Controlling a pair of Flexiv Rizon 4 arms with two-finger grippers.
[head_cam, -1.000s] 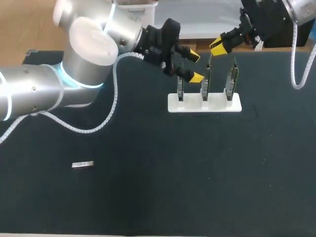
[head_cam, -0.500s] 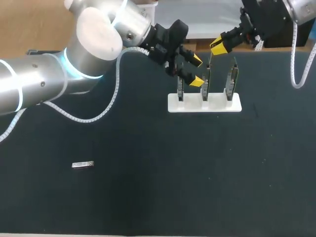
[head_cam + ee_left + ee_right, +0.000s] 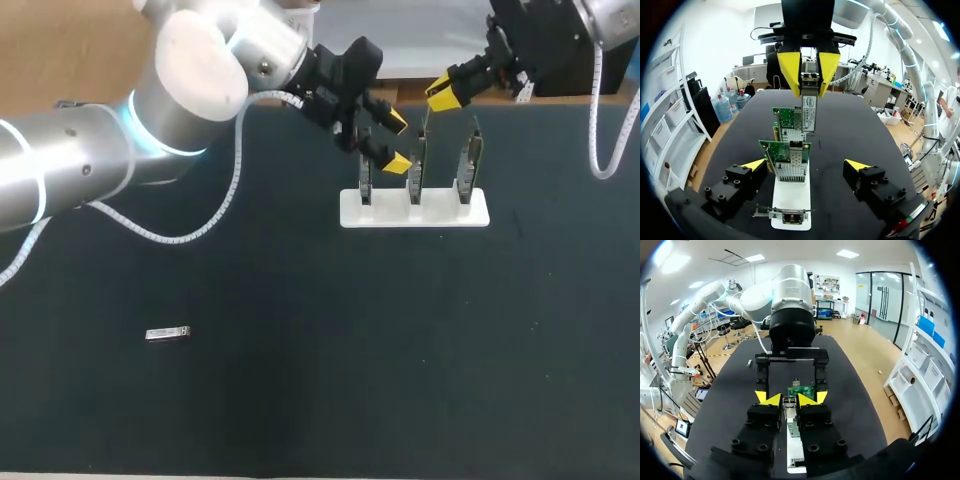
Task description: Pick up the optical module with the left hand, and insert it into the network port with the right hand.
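My right gripper (image 3: pixel 440 95) hangs above the middle network card (image 3: pixel 415 172) and is shut on a silver optical module (image 3: pixel 809 112) that points down at the cards. In the right wrist view the module (image 3: pixel 789 409) sits between the yellow tips of that gripper (image 3: pixel 788 399). My left gripper (image 3: pixel 395 138) is open beside the white card stand (image 3: pixel 415 212), with nothing held. In the left wrist view its tips (image 3: pixel 806 165) flank the nearest card (image 3: pixel 790 162). A second optical module (image 3: pixel 167 333) lies on the mat at the front left.
The stand holds three upright green network cards in a row near the table's back edge. White cables trail from both arms. The dark mat (image 3: pixel 400 360) stretches in front of the stand.
My left arm's elbow has swung up and back, and its open gripper shifted slightly toward the stand. The right gripper and its module have kept still.
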